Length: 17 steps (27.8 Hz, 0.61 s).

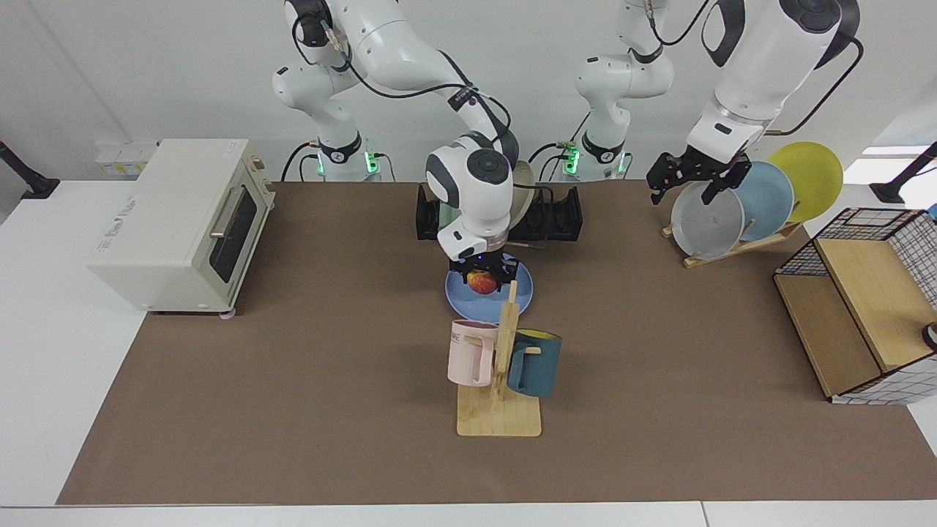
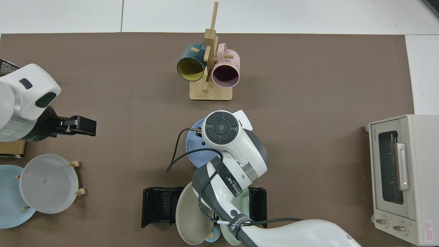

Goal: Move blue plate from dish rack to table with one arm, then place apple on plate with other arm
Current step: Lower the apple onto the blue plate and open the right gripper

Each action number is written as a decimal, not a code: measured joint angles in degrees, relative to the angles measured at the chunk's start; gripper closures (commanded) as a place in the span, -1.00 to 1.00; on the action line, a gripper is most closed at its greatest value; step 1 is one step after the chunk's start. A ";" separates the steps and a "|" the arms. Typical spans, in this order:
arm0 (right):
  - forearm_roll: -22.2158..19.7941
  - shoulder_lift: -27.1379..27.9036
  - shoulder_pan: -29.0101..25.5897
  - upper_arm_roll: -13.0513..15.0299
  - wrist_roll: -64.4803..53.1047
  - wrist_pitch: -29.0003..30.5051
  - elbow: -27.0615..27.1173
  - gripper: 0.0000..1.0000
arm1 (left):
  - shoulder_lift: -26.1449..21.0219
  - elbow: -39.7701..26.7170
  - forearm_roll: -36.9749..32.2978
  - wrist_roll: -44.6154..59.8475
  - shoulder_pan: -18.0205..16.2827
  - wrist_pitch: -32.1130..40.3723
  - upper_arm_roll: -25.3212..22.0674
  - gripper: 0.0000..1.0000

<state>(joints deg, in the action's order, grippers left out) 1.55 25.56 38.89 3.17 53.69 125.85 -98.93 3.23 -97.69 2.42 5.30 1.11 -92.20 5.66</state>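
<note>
The apple (image 1: 482,282), red with yellow patches, hangs low over the blue plate (image 1: 516,298), and my right gripper (image 1: 483,279) is shut on it. I cannot tell whether the apple touches the plate. The plate lies flat on the table (image 1: 293,366) in front of the black dish rack (image 1: 560,216). From above, the right arm hides the apple and most of the blue plate (image 2: 193,151). My left gripper (image 1: 682,192) hangs open and empty beside the wooden plate stand; seen from the top, the left gripper (image 2: 90,126) is far from the plate.
The dish rack (image 2: 159,206) holds a beige and a green plate. A mug stand (image 1: 499,380) with a pink and a teal mug stands just in front of the blue plate. A toaster oven (image 1: 183,223), a wooden plate stand (image 1: 732,245) and a wire basket (image 1: 864,300) line the sides.
</note>
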 measured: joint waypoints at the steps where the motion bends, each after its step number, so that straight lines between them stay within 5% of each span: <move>1: 0.65 0.09 0.00 -0.01 0.21 0.26 -0.05 1.00 | 0.01 0.02 0.00 -0.08 0.00 0.00 -0.01 -1.00; 5: 3.04 0.19 0.01 -0.03 0.26 0.84 -0.46 0.93 | 0.02 0.22 0.00 -0.39 0.00 -0.01 -0.04 -1.00; 7: 3.49 0.23 0.04 -0.07 0.26 0.91 -1.04 0.20 | 0.02 0.37 0.00 -0.49 0.01 -0.01 -0.05 -1.00; 9: 3.71 0.23 0.08 -0.12 0.26 0.94 -1.56 -0.88 | 0.00 0.60 0.00 -0.51 0.01 -0.01 -0.14 -1.00; 10: 3.75 0.24 0.11 -0.14 0.26 0.95 -1.77 -1.00 | 0.00 0.86 0.00 -0.56 0.02 0.00 -0.19 -1.00; 17: 3.88 0.20 0.67 -0.16 0.33 1.22 -1.98 -1.00 | 0.02 5.32 0.00 -0.64 0.12 3.42 -0.18 -1.00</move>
<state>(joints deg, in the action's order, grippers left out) 5.43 25.77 39.56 3.01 54.02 127.07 -100.90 3.25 -92.37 2.42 4.66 1.23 -88.77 5.48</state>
